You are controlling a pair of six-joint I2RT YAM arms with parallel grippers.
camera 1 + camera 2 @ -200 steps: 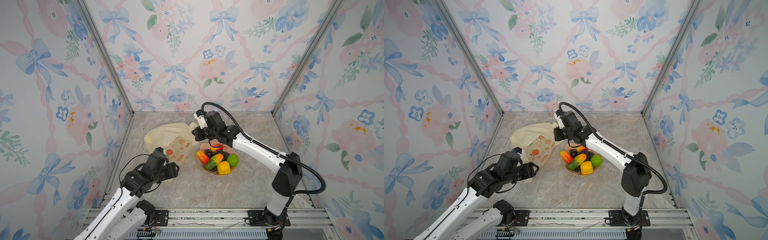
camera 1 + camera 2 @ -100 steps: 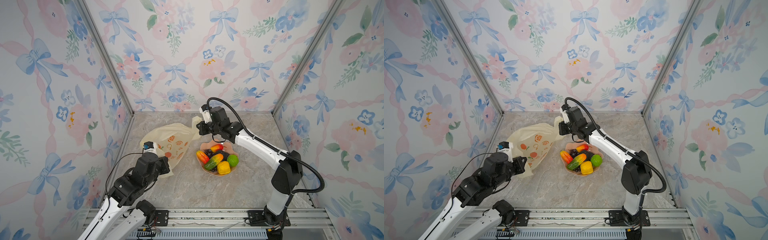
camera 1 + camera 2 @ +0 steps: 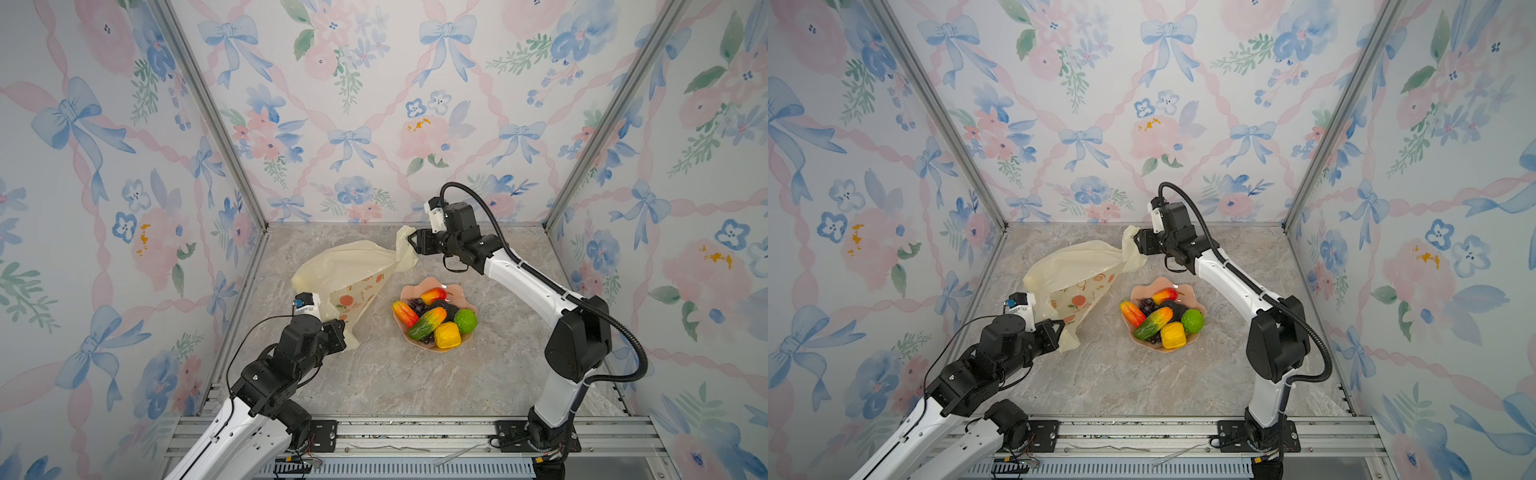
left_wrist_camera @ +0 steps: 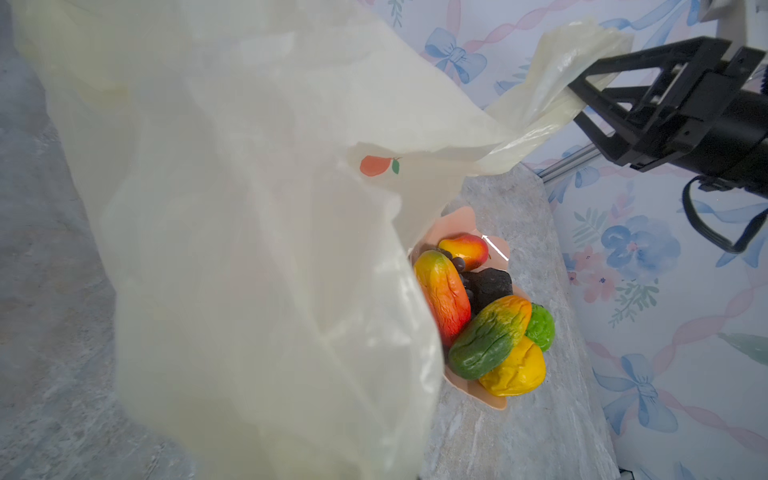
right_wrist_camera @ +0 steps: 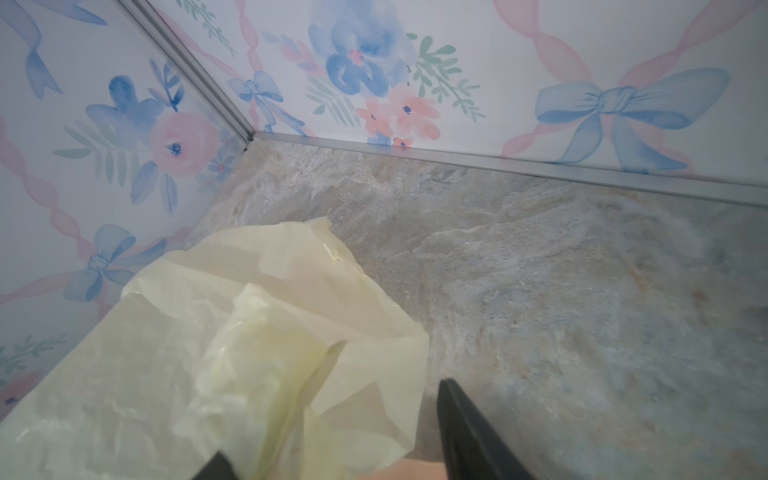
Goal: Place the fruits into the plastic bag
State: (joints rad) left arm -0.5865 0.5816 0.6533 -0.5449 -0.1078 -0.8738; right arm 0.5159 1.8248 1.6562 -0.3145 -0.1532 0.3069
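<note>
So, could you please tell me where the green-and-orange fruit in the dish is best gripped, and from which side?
Probably across its narrow middle, from above: the green-and-orange fruit lies slanted on top of the pile in the dish, with the lemon and lime close beside it.

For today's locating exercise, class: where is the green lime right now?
In both top views the green lime lies at the right edge of the pink dish, beside the yellow lemon, right of the table's centre.
</note>
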